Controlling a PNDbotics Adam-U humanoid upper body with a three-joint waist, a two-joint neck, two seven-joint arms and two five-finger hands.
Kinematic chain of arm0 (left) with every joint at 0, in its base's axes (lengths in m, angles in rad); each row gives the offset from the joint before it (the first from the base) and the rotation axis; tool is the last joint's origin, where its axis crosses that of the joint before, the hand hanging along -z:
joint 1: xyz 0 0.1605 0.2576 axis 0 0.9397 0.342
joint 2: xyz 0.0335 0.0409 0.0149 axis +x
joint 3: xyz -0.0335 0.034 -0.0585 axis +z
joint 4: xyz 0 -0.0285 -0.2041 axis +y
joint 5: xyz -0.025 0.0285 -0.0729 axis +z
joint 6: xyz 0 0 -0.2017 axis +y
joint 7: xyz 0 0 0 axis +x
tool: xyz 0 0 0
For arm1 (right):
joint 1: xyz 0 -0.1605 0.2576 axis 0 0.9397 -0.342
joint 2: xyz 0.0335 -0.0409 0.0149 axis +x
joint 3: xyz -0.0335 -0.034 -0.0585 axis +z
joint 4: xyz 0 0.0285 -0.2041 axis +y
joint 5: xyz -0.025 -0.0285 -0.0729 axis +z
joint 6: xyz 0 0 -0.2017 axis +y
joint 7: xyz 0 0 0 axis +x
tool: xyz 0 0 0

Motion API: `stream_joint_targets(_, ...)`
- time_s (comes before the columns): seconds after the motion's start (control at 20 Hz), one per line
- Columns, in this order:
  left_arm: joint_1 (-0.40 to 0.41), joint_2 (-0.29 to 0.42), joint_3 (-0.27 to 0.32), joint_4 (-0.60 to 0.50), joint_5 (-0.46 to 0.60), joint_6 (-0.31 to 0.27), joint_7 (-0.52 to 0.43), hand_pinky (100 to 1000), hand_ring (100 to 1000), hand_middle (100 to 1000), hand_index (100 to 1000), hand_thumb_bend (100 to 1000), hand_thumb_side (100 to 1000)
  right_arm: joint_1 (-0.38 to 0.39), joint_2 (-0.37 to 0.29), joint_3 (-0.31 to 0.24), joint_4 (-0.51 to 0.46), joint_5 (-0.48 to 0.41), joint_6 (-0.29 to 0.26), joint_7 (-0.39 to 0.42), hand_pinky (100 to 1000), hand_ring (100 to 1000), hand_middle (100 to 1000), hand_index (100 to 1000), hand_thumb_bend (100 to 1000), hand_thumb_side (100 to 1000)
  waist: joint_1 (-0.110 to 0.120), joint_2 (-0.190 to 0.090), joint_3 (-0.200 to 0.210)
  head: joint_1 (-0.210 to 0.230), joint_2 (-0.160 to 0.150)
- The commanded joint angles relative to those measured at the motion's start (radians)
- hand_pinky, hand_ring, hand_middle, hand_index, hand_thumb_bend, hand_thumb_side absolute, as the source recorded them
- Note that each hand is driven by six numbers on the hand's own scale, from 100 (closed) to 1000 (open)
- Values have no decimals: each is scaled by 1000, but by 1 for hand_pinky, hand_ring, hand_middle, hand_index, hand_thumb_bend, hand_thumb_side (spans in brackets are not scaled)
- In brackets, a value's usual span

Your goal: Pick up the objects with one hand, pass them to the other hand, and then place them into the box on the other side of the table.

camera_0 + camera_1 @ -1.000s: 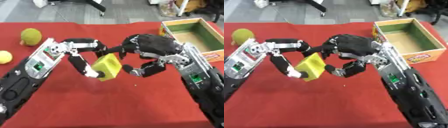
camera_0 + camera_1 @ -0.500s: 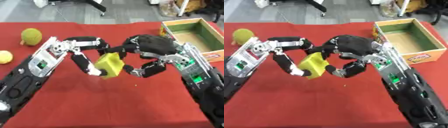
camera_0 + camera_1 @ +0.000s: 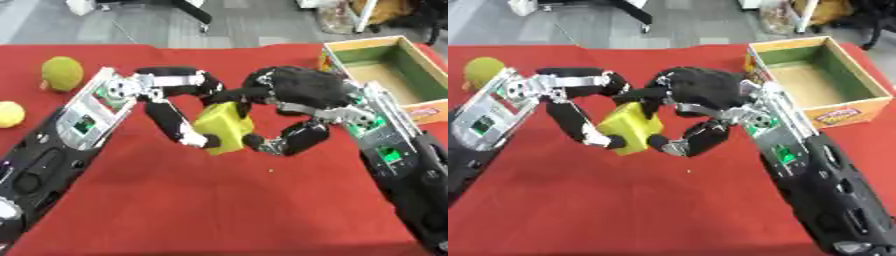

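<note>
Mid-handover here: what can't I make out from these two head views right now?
- Yellow block: its far faces and contact points, covered by left hand and right hand in both views.
- Which hand carries the block: cannot tell.
- Right hand's palm side: hidden by its own black back.
- Box: label on its near wall too blurred to read.
- Small yellow ball: cut by left eye view's left edge; absent in right eye view.

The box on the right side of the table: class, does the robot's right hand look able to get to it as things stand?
Probably yes. The box stands open-topped just beyond the right hand, with only bare red cloth between them. But the yellow block is pinched between both hands, so the left hand must let go first.
</note>
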Motion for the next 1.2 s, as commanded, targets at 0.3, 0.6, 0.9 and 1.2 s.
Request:
stream_joint_targets(0.3,-51,-12,21,-72,66,30,-9,764,605,565,628,255,200,0,-28,4,3,115,-112,0,760,657,622,1000,331,367,-7,-6,0,1,6)
stream_joint_targets(0.6,-59,1,29,-76,78,36,-11,765,605,565,629,255,197,1,-40,7,-2,154,-118,-33,768,670,634,1000,363,394,-6,-7,-2,4,6)
stream_joint_targets(0.9,-62,10,45,-71,82,34,-1,765,605,565,628,254,197,-2,-49,7,-11,173,-116,-51,775,682,643,1000,382,400,-6,-7,-6,7,6)
stream_joint_targets(1.2,-64,8,66,-69,91,34,15,766,605,564,627,252,197,0,-54,6,-17,186,-113,-58,781,694,654,1000,393,384,-7,-7,-9,8,6)
